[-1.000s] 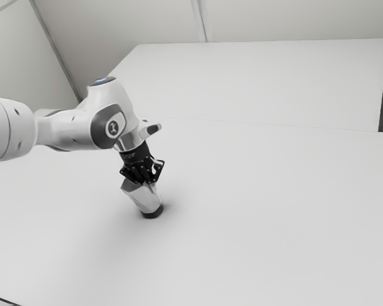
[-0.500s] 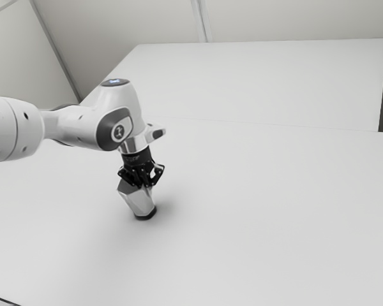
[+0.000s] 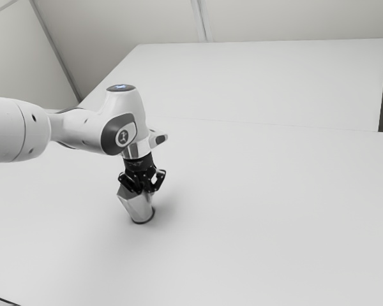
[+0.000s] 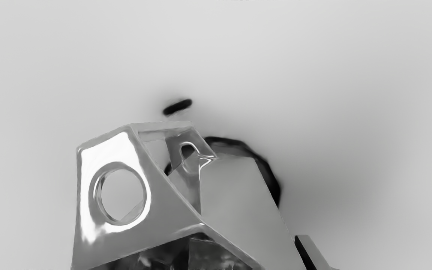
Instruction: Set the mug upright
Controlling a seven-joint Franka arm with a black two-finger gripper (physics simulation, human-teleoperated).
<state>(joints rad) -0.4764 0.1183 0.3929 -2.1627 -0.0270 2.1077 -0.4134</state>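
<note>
— How is room being given on the broad white table (image 3: 274, 210)?

— Open surface is being offered towards the exterior view's right; its far edge (image 3: 274, 125) is being left well apart.

— And the white jointed arm (image 3: 122, 118)?

— It is being held bent, so that the black two-finger gripper (image 3: 140, 190) is being pointed downward.

— Is the pincer being held wide?

— No, the glossy grey faceted mug (image 3: 137, 206) is being gripped high up beneath it, presumably so its lean can be steered.

— Upright?

— Nearly; the black-edged base (image 3: 143, 221) is being held lowermost, though full contact cannot be told.
</note>
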